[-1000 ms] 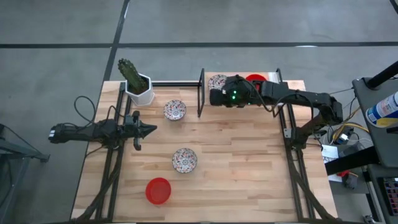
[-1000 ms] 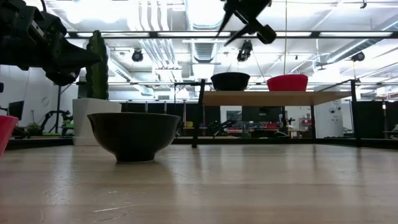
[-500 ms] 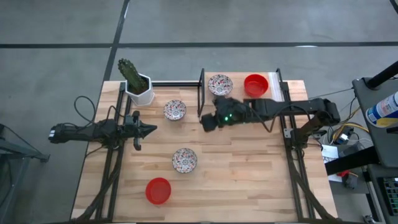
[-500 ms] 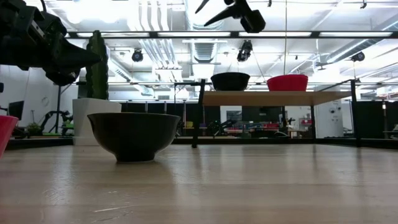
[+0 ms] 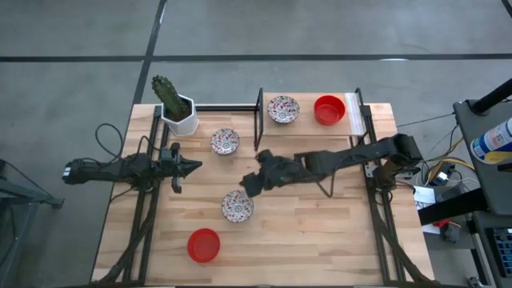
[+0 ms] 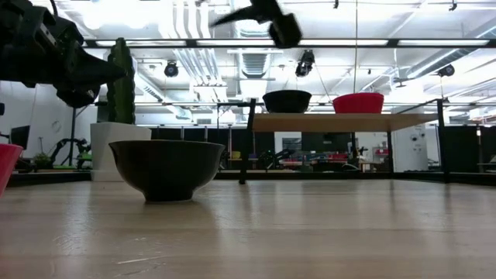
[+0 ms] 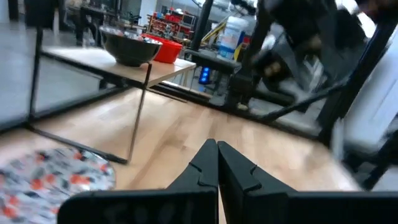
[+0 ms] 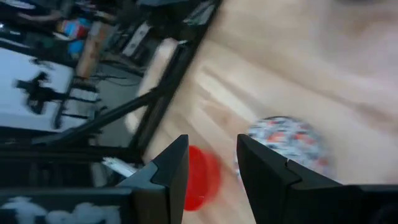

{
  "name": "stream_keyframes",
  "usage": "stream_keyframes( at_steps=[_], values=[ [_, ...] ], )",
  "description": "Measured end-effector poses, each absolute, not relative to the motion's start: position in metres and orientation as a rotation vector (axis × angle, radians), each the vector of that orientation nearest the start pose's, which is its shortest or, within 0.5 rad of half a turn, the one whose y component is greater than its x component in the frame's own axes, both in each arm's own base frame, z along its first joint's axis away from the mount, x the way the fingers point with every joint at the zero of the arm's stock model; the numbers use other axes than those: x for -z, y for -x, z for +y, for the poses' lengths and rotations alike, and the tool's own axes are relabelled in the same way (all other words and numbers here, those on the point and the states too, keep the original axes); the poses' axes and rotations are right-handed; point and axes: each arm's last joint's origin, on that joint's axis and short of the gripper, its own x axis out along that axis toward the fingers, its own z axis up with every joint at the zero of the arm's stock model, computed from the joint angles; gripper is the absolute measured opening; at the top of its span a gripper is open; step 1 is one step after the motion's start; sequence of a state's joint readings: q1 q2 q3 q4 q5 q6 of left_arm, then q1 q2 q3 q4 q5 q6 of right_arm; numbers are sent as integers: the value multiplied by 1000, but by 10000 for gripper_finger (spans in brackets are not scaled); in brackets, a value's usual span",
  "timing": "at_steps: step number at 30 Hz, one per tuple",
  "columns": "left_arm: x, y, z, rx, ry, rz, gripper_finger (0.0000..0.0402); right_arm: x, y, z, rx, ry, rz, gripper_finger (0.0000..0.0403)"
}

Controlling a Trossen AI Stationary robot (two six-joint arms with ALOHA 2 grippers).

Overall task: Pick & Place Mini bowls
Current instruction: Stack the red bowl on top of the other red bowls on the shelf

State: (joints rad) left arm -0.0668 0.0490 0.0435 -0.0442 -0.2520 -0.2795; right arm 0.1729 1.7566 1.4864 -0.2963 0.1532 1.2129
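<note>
Five mini bowls show. On the raised shelf [image 5: 352, 120] at the far side stand a floral bowl [image 5: 283, 109] and a red bowl [image 5: 329, 110]. Two floral bowls [image 5: 225, 142] [image 5: 238, 206] and one red bowl [image 5: 204, 245] sit on their bases on the table. My right gripper [image 5: 250, 182] hangs open in the air over the table's middle, just far-right of the nearer floral bowl [image 8: 286, 140], touching nothing. My left gripper [image 5: 192, 166] is shut and empty at the table's left, with a floral bowl [image 7: 56, 177] close beside it.
A white hexagonal pot with a green cactus [image 5: 178, 108] stands at the far left corner. The shelf's dark upright post [image 5: 258, 120] rises between the far floral table bowl and the shelf. Bare wood lies on the table's right half [image 5: 320, 232].
My right gripper has left the shelf and swung toward the table's near-left, ending above the middle of the table by the nearer floral bowl. All the bowls have stayed where they were.
</note>
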Motion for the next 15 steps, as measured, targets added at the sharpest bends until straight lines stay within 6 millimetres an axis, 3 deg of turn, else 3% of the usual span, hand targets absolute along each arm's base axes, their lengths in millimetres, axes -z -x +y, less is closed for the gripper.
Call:
stream_keyframes(
  at_steps=[3, 9, 15],
  values=[
    [-172, -98, -1, -134, 515, -13, 0, -295, -407, 77, 272, -1106, 476, 132],
    [-177, -98, -3, -30, 1199, -57, 0, -290, -421, 91, 196, -1118, 497, 132],
    [-179, -98, -4, 16, 1376, -47, 0, -296, -423, 97, 154, -1121, 497, 132]
  ],
)
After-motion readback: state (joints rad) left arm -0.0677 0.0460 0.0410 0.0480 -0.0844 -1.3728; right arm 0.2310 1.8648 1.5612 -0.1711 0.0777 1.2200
